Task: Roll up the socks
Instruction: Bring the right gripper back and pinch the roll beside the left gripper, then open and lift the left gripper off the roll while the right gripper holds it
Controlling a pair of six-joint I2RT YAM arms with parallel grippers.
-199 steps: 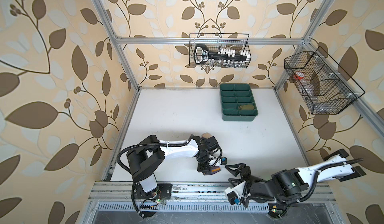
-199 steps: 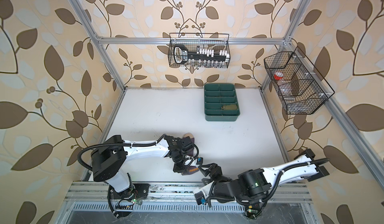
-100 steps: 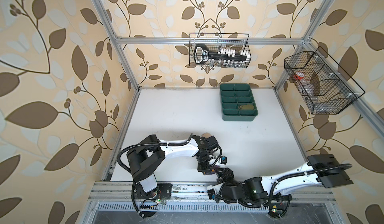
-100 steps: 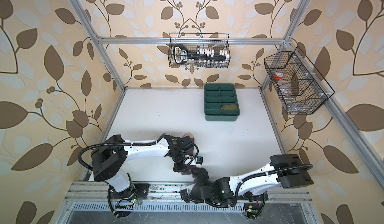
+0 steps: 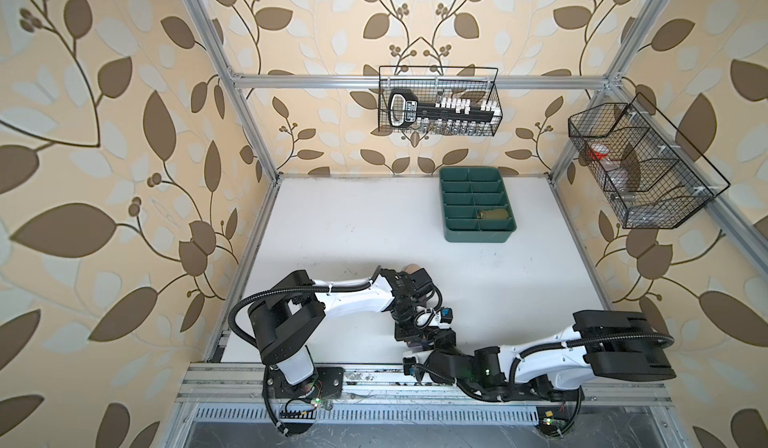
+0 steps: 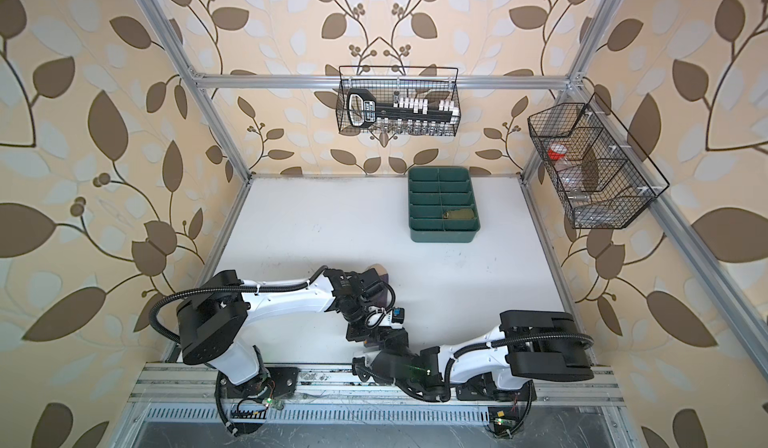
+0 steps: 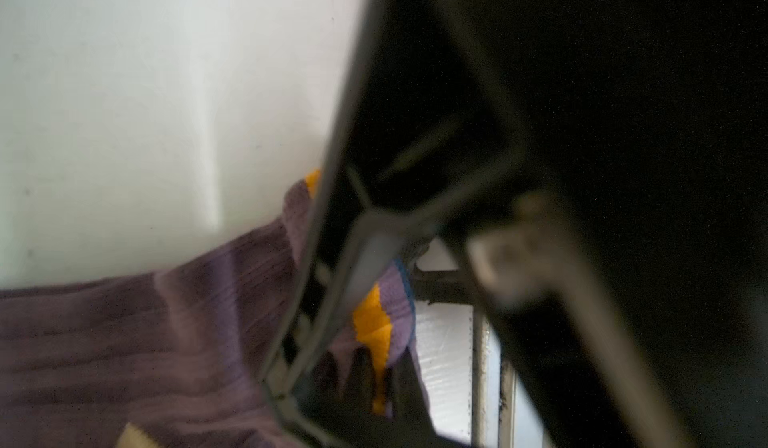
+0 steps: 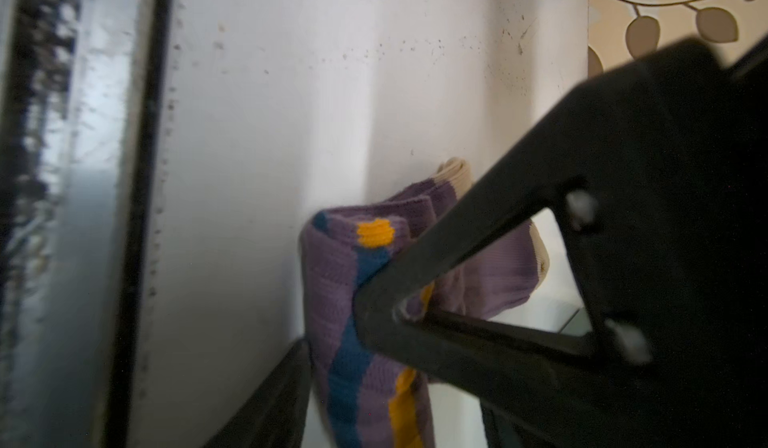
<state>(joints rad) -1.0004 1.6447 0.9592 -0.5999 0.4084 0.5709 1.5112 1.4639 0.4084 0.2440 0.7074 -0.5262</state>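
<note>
The purple sock [image 8: 332, 284], with a navy and yellow striped cuff, lies at the table's front middle, mostly under my left arm. Its beige toe [image 5: 412, 266] pokes out behind the wrist. My left gripper [image 7: 374, 383] is shut on the cuff's yellow stripe and holds it up off the table. My right gripper [image 8: 395, 383] is open, with the hanging cuff between its spread fingers [image 8: 274, 396]. In both top views the two grippers meet [image 5: 409, 338] [image 6: 392, 336]. The olive sock [image 5: 492, 214] sits rolled in a tray compartment.
The dark green divided tray [image 5: 478, 236] stands at the back right of the white table. Wire baskets hang on the back wall [image 5: 438, 105] and the right wall [image 5: 640, 167]. An aluminium rail [image 5: 374, 377] runs along the front edge, close to both grippers.
My right arm has swung left along the front edge, bringing its gripper up to the left gripper and around the sock cuff. The left arm has stayed put.
</note>
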